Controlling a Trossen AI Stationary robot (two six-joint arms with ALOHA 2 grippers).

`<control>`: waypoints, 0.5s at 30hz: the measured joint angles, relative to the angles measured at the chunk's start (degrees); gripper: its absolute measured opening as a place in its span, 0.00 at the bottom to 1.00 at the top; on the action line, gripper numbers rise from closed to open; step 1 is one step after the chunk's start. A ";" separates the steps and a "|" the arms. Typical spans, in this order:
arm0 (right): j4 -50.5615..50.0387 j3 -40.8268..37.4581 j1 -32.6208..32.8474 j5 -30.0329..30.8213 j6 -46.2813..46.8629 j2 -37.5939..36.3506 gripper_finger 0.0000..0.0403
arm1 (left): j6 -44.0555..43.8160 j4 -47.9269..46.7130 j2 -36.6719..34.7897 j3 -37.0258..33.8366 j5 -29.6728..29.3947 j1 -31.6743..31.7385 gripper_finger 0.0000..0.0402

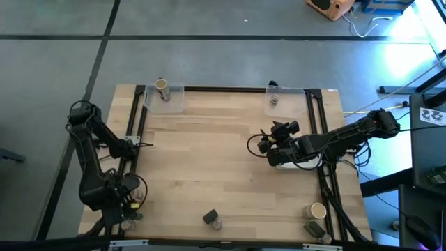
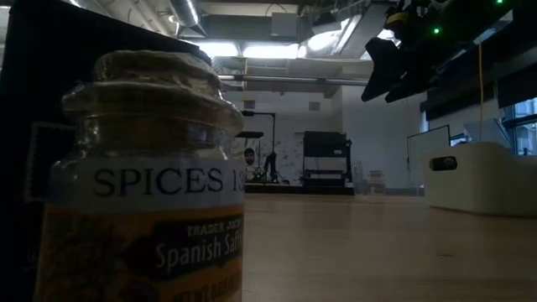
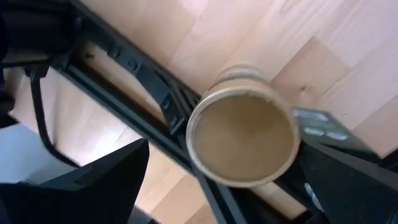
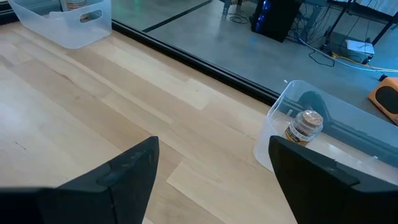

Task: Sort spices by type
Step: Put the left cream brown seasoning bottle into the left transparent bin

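Above the right part of the wooden table (image 1: pixel 209 167), the right gripper (image 1: pixel 263 143) hangs with its fingers spread and nothing between them. Two clear trays stand at the far edge: one (image 1: pixel 174 103) holds a tan cylinder (image 1: pixel 162 87), the other (image 4: pixel 283 124) a small jar (image 4: pixel 303 126). At the near left corner, the left gripper (image 1: pixel 132 209) is wide apart around another tan cylinder (image 3: pixel 242 134), not pinching it. More spices lie along the near edge: a dark pack and jar (image 1: pixel 212 219), and a cylinder (image 1: pixel 317 210).
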 joint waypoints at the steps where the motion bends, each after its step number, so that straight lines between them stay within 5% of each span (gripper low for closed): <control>1: 0.02 0.00 0.00 0.00 0.00 0.00 0.75 | 0.02 0.35 0.00 0.00 -0.83 0.00 0.98; 15: 0.25 0.00 0.04 0.00 0.00 0.00 0.75 | -0.23 0.03 0.94 0.00 -2.81 -0.99 0.98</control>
